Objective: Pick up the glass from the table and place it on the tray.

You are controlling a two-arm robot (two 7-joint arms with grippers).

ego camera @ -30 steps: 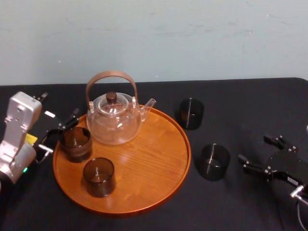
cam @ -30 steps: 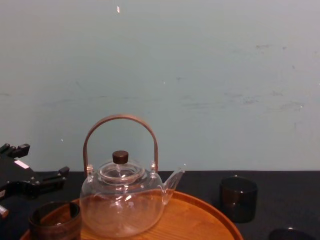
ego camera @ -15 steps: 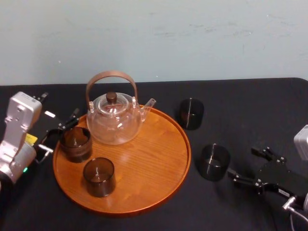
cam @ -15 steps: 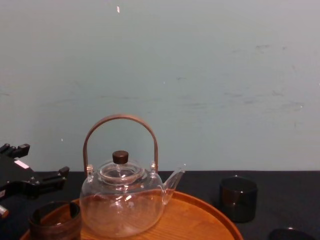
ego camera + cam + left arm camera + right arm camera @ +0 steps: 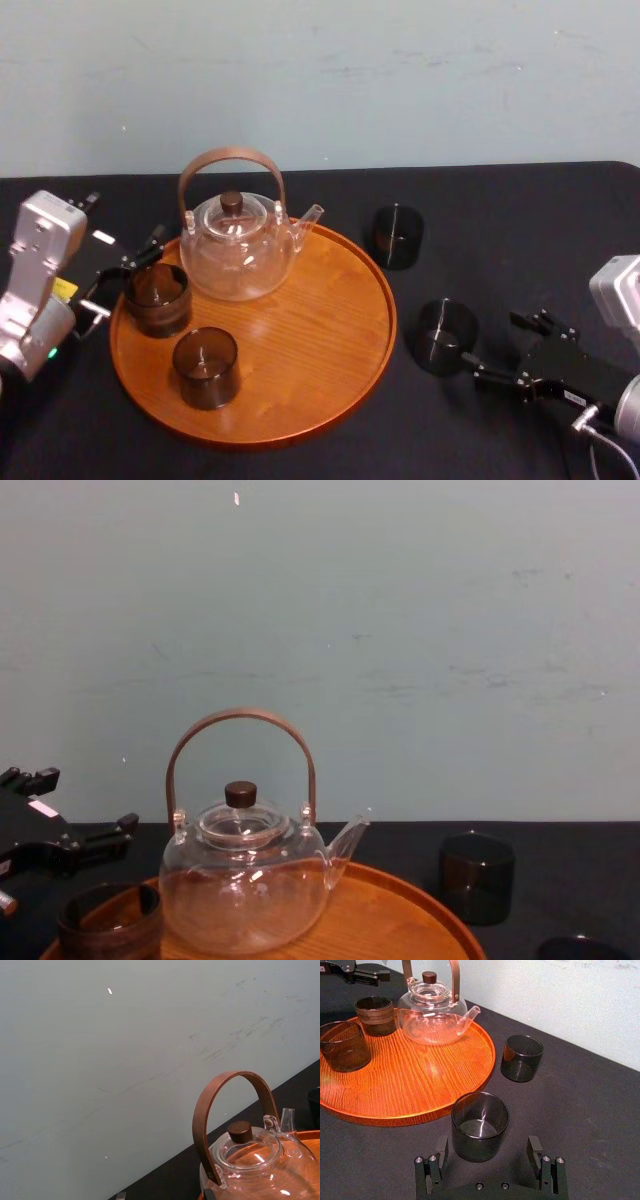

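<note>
Wood, glass and cloth: glossy pieces among duller ones.
Orange-brown tray (image 5: 310, 345): wood, bold grain, satin sheen. The glass (image 5: 479, 1125): smooth, smoky-brown, see-through, glints on its wall. The teapot (image 5: 240, 255): clear glossy glass, with wooden arched handle and dark knob. The cup (image 5: 157, 298): dark, with a ribbed brown band. The table (image 5: 500, 230): matt black cloth. The right gripper (image 5: 497, 345): matt black with bright screws.

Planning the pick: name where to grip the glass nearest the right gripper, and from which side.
Grip the glass across its straight wall at mid-height, level, from the side away from the tray, where the open right gripper sits. It stands upright with bare table either side.
</note>
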